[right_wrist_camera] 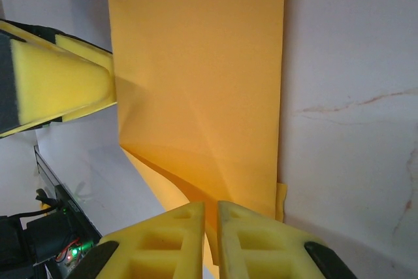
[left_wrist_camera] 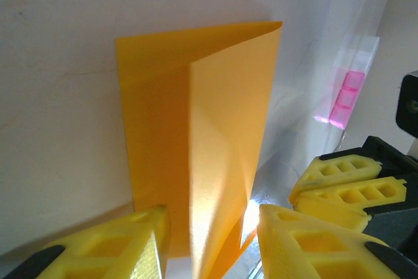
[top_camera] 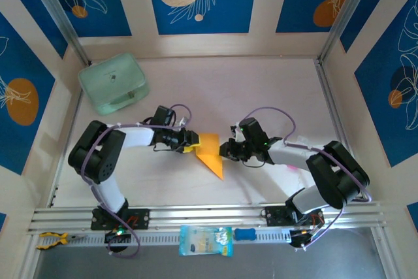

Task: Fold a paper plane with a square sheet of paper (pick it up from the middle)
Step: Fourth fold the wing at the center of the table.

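Centre frame, between my 2 arms: creased square sheet of paper (top_camera: pixel 210 151). My right jaws nearly closed, pinching 1 edge. My left jaws half open, straddling raised flap. Paper light, flimsy, tears easily; best gripped along crease.

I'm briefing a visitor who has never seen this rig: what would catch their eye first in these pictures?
The orange paper, creased to a point, lies at the centre between both grippers. The right gripper pinches its edge, while the left gripper stands open around a raised fold. Next comes the mint-green case in the far left corner.
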Robot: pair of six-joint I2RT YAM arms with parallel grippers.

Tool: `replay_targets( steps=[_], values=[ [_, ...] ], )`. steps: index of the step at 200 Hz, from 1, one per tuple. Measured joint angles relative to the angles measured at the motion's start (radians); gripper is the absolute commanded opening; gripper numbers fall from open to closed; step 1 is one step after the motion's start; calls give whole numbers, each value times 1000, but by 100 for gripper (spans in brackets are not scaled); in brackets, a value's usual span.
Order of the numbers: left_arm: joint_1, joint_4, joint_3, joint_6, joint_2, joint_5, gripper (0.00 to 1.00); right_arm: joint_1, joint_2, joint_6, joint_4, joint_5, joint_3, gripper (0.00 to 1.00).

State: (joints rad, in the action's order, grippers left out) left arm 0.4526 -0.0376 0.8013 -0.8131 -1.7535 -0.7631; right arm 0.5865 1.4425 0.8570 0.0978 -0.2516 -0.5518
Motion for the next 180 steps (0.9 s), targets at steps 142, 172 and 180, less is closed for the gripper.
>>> replay_targets(
  steps=[142, 172, 180],
  values=[
    [4, -152, -81, -134, 31, 36, 0, 85, -247, -19, -188, 217, 6, 58],
    [16, -166, -121, -179, 71, 100, 0, 174, -327, -22, -160, 372, 84, 58],
    [19, -166, -135, -190, 88, 116, 0, 208, -343, -29, -150, 420, 115, 58]
  ],
)
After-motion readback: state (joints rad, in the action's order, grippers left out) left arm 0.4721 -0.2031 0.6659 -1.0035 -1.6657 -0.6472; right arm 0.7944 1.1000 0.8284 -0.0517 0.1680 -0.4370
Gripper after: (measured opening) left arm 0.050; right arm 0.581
